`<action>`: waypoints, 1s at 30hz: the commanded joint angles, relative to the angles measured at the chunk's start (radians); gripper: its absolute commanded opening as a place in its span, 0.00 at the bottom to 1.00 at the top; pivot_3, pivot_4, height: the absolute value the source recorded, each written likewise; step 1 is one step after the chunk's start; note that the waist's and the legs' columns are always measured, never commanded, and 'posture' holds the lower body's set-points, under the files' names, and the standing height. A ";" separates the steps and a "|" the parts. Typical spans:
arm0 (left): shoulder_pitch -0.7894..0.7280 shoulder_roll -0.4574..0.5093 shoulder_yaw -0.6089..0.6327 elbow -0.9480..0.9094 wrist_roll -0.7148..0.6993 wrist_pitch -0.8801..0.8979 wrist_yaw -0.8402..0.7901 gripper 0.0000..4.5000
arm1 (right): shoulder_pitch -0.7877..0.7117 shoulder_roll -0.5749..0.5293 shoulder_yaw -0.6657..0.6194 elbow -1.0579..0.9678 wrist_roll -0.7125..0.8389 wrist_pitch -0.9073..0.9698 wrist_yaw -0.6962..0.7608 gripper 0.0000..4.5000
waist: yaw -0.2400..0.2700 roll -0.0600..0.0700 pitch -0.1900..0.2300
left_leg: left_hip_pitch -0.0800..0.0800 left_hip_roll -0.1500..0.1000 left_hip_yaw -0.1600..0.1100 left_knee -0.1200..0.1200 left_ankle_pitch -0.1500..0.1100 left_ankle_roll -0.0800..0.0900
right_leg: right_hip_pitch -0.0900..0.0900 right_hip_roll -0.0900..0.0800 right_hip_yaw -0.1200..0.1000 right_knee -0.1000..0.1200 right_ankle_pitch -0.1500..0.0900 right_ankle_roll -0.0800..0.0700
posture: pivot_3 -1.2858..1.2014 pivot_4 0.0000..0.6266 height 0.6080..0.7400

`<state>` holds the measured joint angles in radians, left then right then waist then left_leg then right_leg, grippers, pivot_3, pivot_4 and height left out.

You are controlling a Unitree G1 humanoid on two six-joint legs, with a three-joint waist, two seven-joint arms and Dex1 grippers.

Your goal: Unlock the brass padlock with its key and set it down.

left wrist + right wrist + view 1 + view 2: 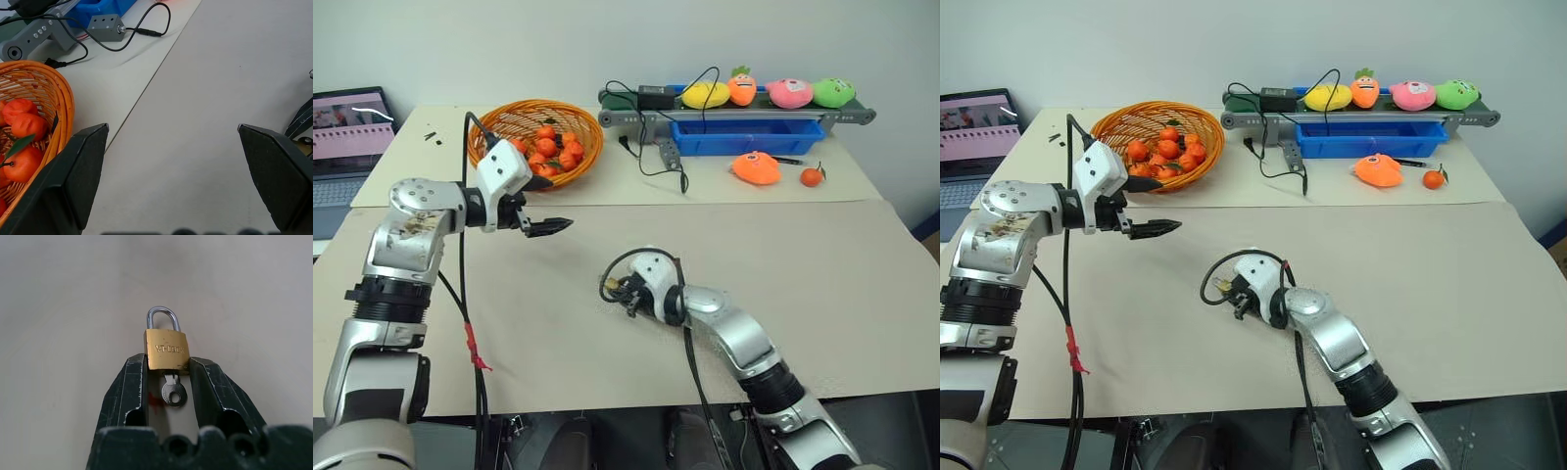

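The brass padlock (166, 349) has a gold body and a thin silver shackle, which sits down in the body. A small silver key (174, 391) sticks out of its underside. My right gripper (167, 361) is shut on the padlock's sides and holds it low over the beige table (783, 274), near the middle (612, 284). A tiny red speck (152, 401) lies on the table under the fingers. My left gripper (551, 227) hangs open and empty above the table, beside the basket, with its fingers (83, 161) wide apart.
An orange wicker basket (590, 132) of tangerines stands at the back left. To the right of it are a small conveyor (636, 117) carrying plush toys, a blue bin (744, 135) and black cables (651, 162). An orange plush (756, 167) and a tangerine (812, 176) lie at the back right. A laptop (347, 132) is far left.
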<state>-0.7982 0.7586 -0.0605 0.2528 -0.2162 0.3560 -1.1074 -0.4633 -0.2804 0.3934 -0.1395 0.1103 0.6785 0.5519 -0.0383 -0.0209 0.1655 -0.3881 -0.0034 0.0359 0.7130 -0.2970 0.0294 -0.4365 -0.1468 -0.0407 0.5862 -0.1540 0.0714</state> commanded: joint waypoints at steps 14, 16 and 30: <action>0.062 -0.025 0.013 -0.126 -0.028 0.051 0.005 1.00 | -0.099 -0.142 0.090 0.003 -0.086 -0.343 0.285 0.23 | -0.004 0.000 0.000 | 0.000 0.000 0.001 0.000 0.000 0.000 | -0.001 0.000 0.001 0.000 0.000 0.000 | 0.52 0.24 1.00; 0.062 -0.026 0.012 -0.131 -0.029 0.054 0.007 1.00 | -0.110 -0.137 0.097 0.010 -0.090 -0.363 0.307 0.23 | -0.003 0.000 0.000 | 0.000 0.000 0.000 0.000 0.000 0.000 | -0.001 0.000 0.001 0.000 0.000 0.000 | 0.52 0.24 1.00; 0.044 -0.053 0.003 -0.114 -0.017 0.037 0.014 1.00 | -0.122 -0.141 0.117 0.149 -0.161 -0.503 0.386 0.56 | -0.002 0.000 0.000 | 0.000 0.000 0.002 0.000 0.000 0.000 | -0.001 0.000 0.000 0.000 0.000 0.000 | 0.52 0.24 1.00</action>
<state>-0.7316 0.7060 -0.0634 0.1565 -0.2344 0.4148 -1.0995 -0.5656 -0.4193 0.5118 0.0126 -0.0387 0.2198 0.9245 -0.0404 -0.0211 0.1655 -0.3883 -0.0032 0.0381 0.7132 -0.2969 0.0293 -0.4372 -0.1468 -0.0403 0.5865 -0.1540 0.0714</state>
